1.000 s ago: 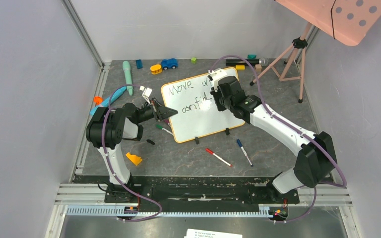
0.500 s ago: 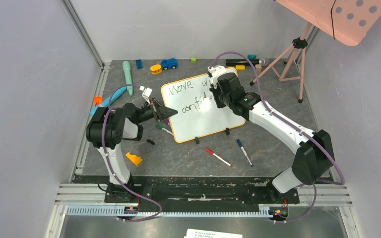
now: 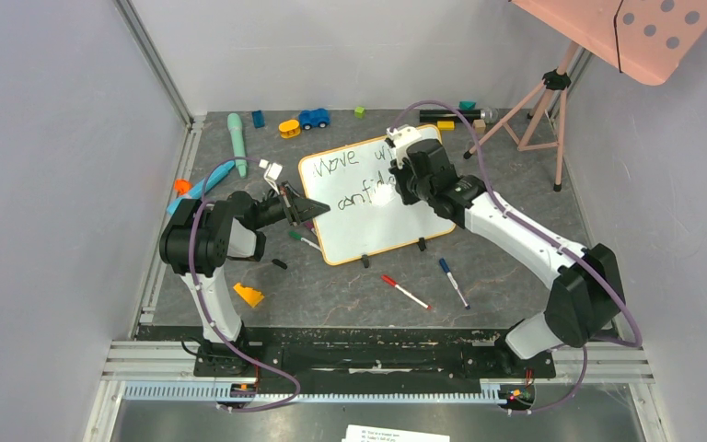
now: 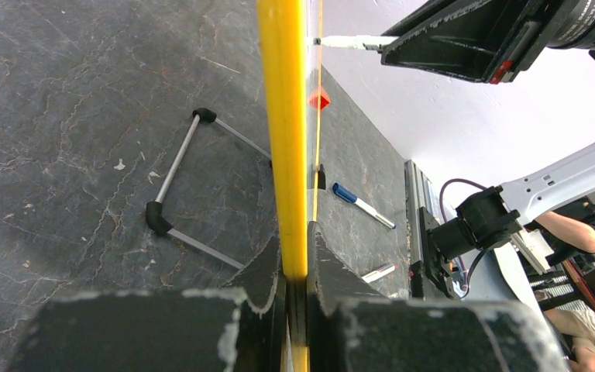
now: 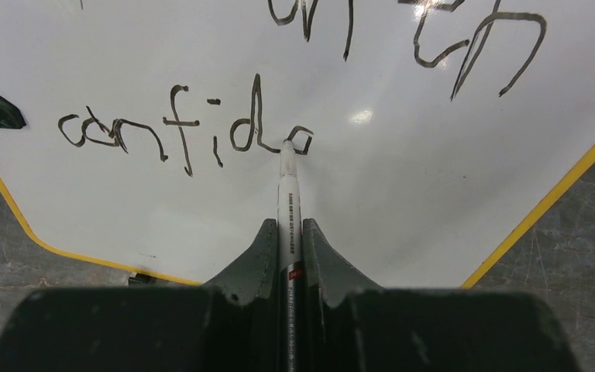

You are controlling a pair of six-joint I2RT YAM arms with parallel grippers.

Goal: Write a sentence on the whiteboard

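Left arm [image 3: 210, 241] and right arm [image 3: 515, 235]: white links, bulky black joint housings. A purple cable [image 3: 434, 103] loops along each, rising from the bases at 6 o'clock in the top view. Left gripper [image 4: 294, 236] and right gripper [image 5: 287, 226]: matte dark-grey wedge fingers, edges scuffed chalky white.

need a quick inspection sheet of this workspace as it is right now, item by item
surface: dark stone-look table, bare between items
job's things: whiteboard gripped at its left edge; sentence shows "Move" and "confide", unfinished
clutter: red marker, blue marker, green-capped marker, blue toy car, orange wedge
grippers: left gripper shut on the whiteboard's frame; right gripper shut on white-barrelled marker, tip on the last letter
cables: purple cable arcs over the right arm
surroundings: grey walls, pink tripod back right
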